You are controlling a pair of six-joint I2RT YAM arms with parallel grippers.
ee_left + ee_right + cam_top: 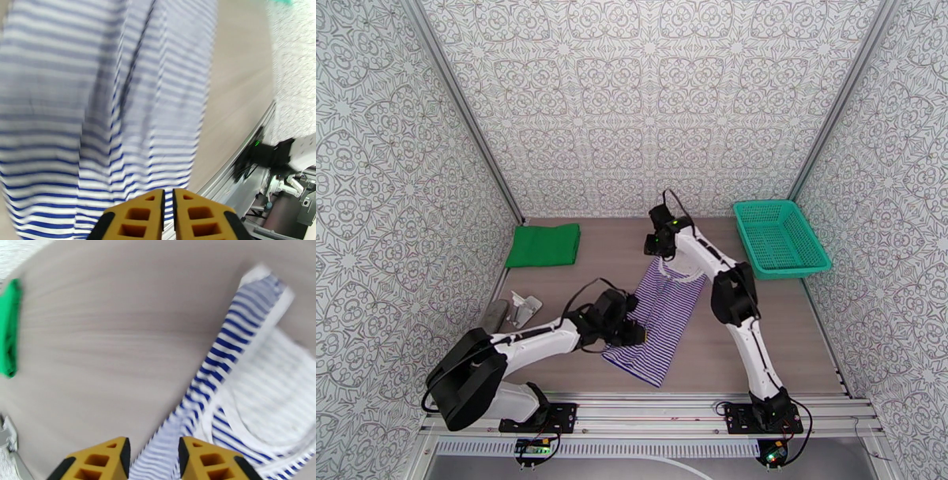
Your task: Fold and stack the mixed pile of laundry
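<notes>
Top external view, as I read it from my station:
- Left gripper [636, 328]: over the left edge of the striped shirt [663, 316], which spreads out to its right across the table [774, 331].
- Right gripper [661, 249]: at the shirt's collar end, with the rest of the garment stretching back toward the arm bases.
- Green cloth [543, 245]: folded flat, well to the left of the right gripper and apart from both.
- Teal basket [765, 205]: to the right of the right gripper.

Left wrist view:
- Left gripper [168, 191]: clenched, its yellow fingers nearly meeting on the striped shirt [98, 98]. The cloth fans out ahead of the fingers, blurred.

Right wrist view:
- Right gripper [153, 440]: released, jaws standing apart. A narrow strip of the striped shirt [245, 370] runs through the gap, and the white-trimmed neckline lies ahead and to the right.
- Green cloth [10, 327]: far left of the fingers.
</notes>
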